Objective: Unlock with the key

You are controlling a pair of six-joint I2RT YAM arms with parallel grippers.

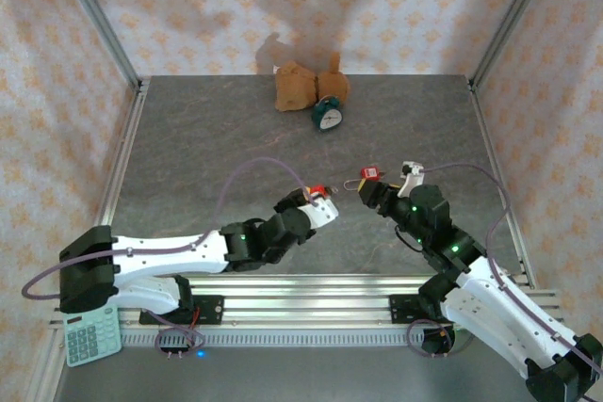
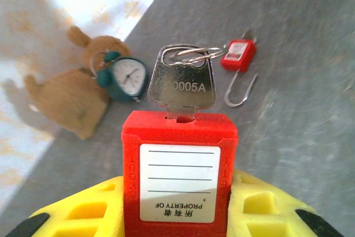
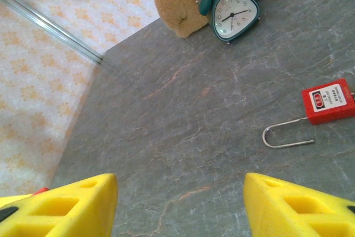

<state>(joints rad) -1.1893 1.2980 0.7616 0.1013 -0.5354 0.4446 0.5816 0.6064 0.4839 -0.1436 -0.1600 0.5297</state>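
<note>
Left gripper [image 2: 177, 209] clamping the red padlock [image 2: 178, 170], key [image 2: 181, 84] sitting in its keyhole, raised over the table [image 1: 207, 138]. Right gripper [image 3: 180, 203] hanging empty, jaws apart. Risk: right fingers [image 3: 72, 203] pinching the key off-centre, likely twisting the padlock loose; shackle hidden, so lock state unclear.

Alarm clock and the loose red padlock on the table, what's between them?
Only bare grey table lies between the alarm clock and the loose padlock, in the right wrist view.
</note>
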